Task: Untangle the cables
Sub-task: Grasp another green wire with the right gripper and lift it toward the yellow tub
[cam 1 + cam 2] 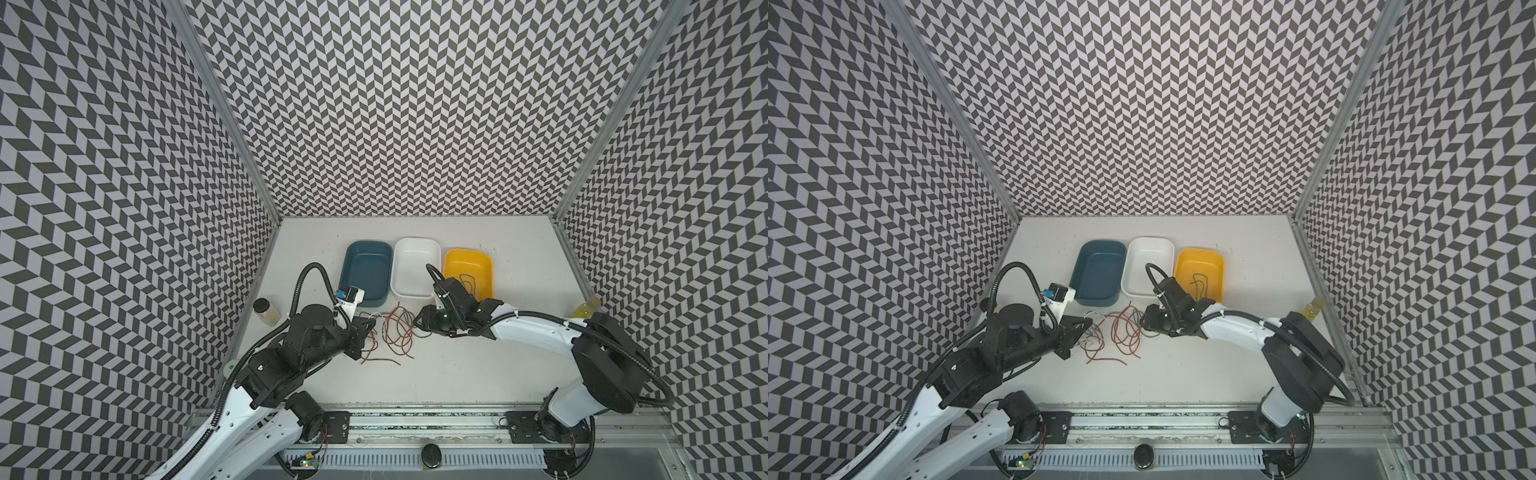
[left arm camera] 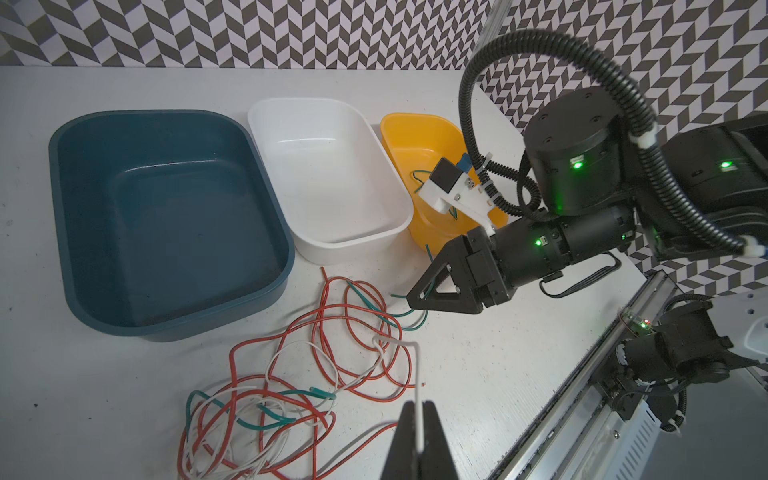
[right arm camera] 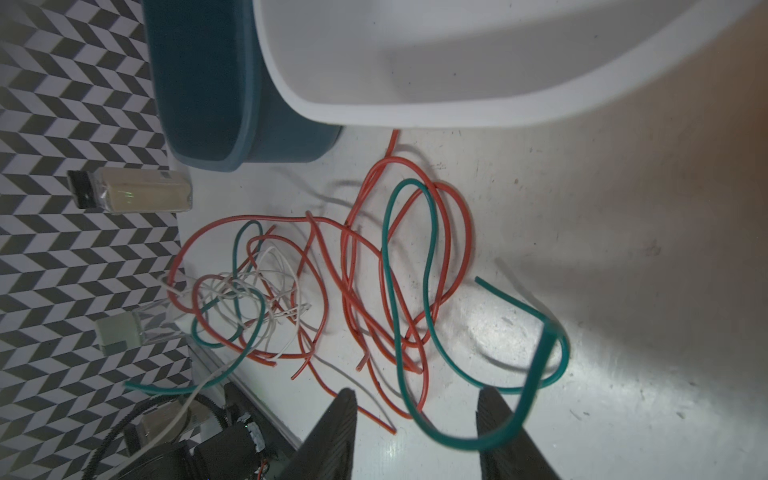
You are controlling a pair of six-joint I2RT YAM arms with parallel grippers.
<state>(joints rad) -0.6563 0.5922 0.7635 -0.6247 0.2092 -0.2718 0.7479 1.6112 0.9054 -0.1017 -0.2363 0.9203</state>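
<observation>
The cables (image 1: 395, 334) lie tangled on the white table in front of the tubs, in red, white and green; they also show as cables (image 1: 1121, 334). My left gripper (image 2: 417, 407) is shut on a white cable (image 2: 419, 365) that rises from the tangle into its jaws. In both top views the left gripper (image 1: 371, 327) sits at the tangle's left edge. My right gripper (image 3: 417, 395) stands open at the tangle's right edge, with a green cable (image 3: 390, 266) looping between its fingers and across one of them. Another green cable (image 1: 467, 281) lies in the yellow tub.
A blue tub (image 1: 365, 270), a white tub (image 1: 415, 266) and a yellow tub (image 1: 465, 252) stand in a row behind the tangle. A jar (image 1: 266, 311) stands by the left wall and a yellow bottle (image 1: 586, 309) by the right wall.
</observation>
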